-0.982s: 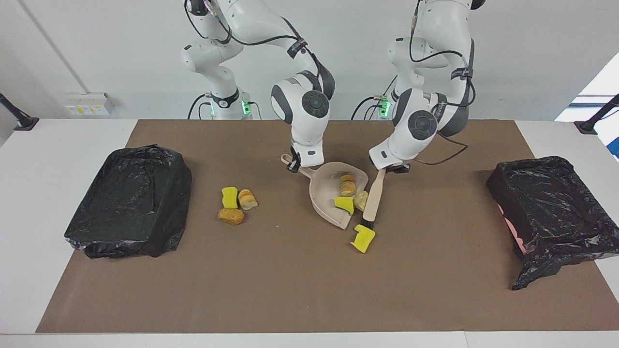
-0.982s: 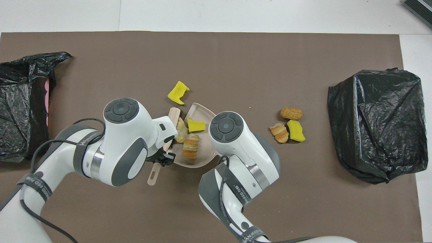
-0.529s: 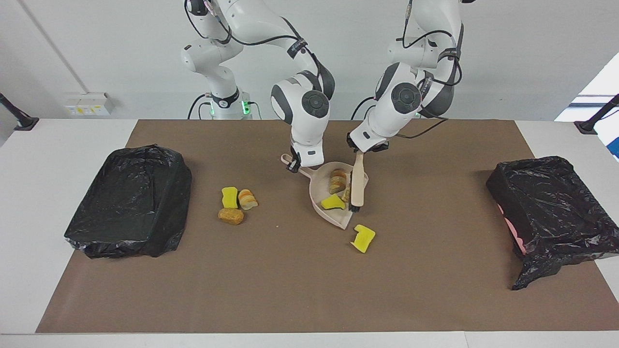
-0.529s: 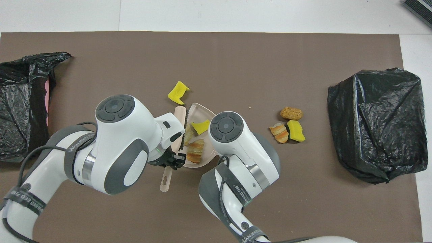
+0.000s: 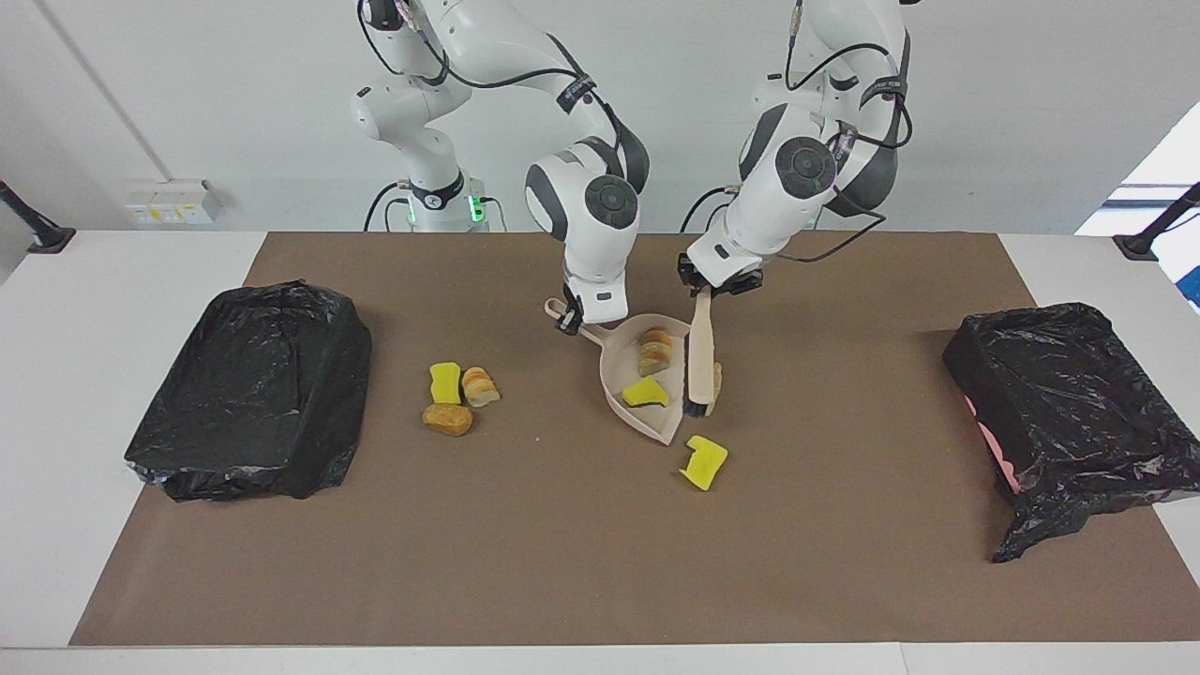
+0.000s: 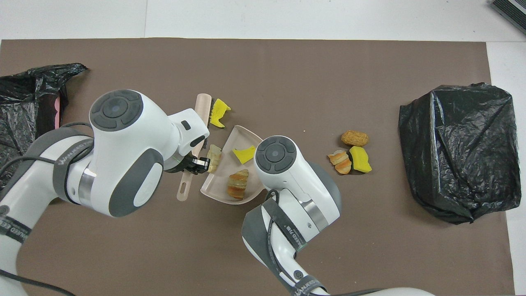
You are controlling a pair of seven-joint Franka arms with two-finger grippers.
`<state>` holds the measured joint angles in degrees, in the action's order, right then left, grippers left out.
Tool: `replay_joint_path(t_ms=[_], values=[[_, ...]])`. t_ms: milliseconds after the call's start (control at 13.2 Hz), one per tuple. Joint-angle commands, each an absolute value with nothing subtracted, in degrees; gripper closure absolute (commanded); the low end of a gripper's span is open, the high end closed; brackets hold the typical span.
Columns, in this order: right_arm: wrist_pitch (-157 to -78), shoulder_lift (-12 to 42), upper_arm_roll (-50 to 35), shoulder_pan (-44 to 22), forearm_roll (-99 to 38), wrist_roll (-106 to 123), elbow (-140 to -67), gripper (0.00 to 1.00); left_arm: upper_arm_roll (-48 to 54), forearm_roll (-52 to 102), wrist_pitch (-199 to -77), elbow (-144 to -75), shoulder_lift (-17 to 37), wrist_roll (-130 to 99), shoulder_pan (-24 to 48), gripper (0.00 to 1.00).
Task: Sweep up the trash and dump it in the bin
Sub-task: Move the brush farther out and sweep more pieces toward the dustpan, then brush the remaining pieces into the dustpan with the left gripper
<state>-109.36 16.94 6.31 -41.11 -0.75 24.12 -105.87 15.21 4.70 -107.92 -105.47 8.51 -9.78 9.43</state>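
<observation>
Trash point(image 5: 646, 393) in dustpan point(image 5: 621, 394); left end effector point(image 5: 710, 285) grips brush point(image 5: 699, 361); right point(image 5: 568, 321) grips dustpan handle.

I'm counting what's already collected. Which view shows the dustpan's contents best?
The overhead view: the dustpan lies open, with a yellow sponge bit and a bread-like lump inside. The facing view shows both too, but foreshortened beside the brush.

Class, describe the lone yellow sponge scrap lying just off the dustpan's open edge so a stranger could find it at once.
Start at the beige plastic dustpan in the middle of the brown mat. Just off its open edge, farther from the robots, lies a yellow sponge scrap with a notch cut in it. Unlike the yellow wedge inside the pan, it sits alone on the mat.
</observation>
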Motion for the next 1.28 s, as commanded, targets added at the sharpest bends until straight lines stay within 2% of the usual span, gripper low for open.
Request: replay_joint_path(t_ms=[0,227,453,755,982,1208], values=[[-110.9,15.8,6.1,-40.7,0.4,22.4,-107.7,1.0,13.3,1.6,-107.5,-96.4,17.1,-6.0,8.9,1.0],[-110.9,15.8,6.1,-40.7,0.4,22.3,-107.7,1.0,13.4,-5.9,-108.5,-90.5,23.9,-2.9,8.6,1.0],[-110.9,15.8,6.1,-40.7,0.4,22.3,-107.7,1.0,13.4,-7.6,-112.0,-92.3,25.0,2.5,8.7,1.0],[-111.0,15.8,6.1,-40.7,0.4,22.3,-107.7,1.0,13.4,-7.5,-110.2,-99.2,22.3,16.7,8.6,1.0],[-111.1,15.8,6.1,-40.7,0.4,22.4,-107.7,1.0,13.4,-7.0,-102.2,-100.3,20.3,20.7,7.9,1.0],[-111.1,15.8,6.1,-40.7,0.4,22.4,-107.7,1.0,13.4,-2.3,-100.0,-109.6,12.8,20.0,8.0,1.0]])
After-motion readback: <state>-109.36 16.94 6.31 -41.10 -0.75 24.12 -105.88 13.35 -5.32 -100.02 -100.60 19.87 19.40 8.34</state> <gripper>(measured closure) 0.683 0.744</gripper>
